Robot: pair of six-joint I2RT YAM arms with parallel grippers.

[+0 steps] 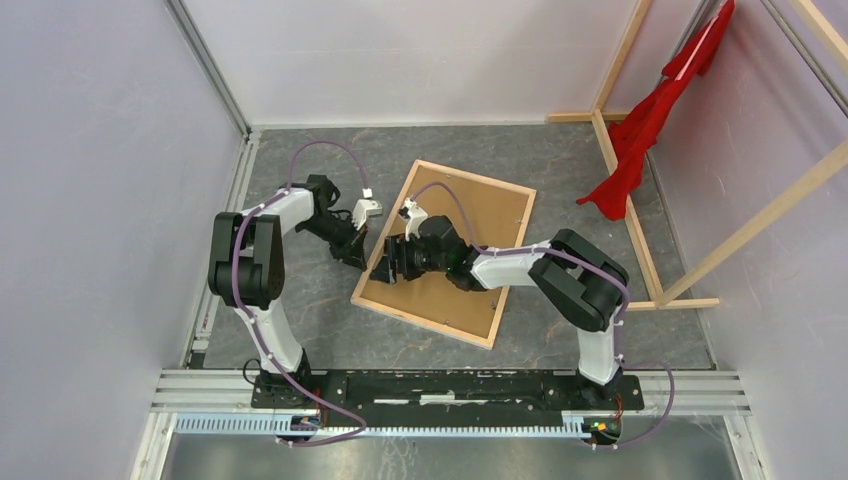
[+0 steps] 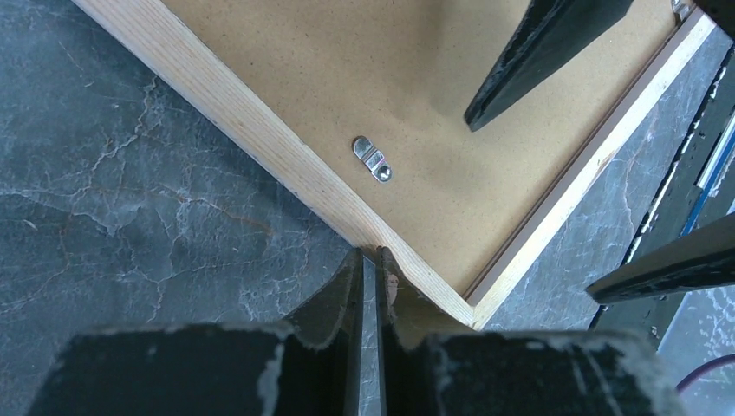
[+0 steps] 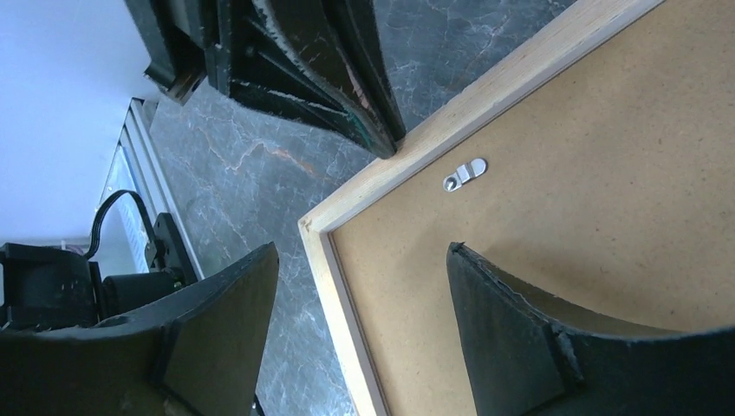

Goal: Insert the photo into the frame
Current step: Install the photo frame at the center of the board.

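While face-down, frame (image 3: pixel 485 100) corner between right fingers (image 3: pixel 217 338)

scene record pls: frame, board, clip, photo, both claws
frame: face down on table, bare wood back up
backing board: lies inside the frame's border
metal clip: on the board, close to the wood border
photo: not in view
left claw: shut, tips at the frame's outer border
right claw: open, above a frame corner, one finger over the board, the other over the table
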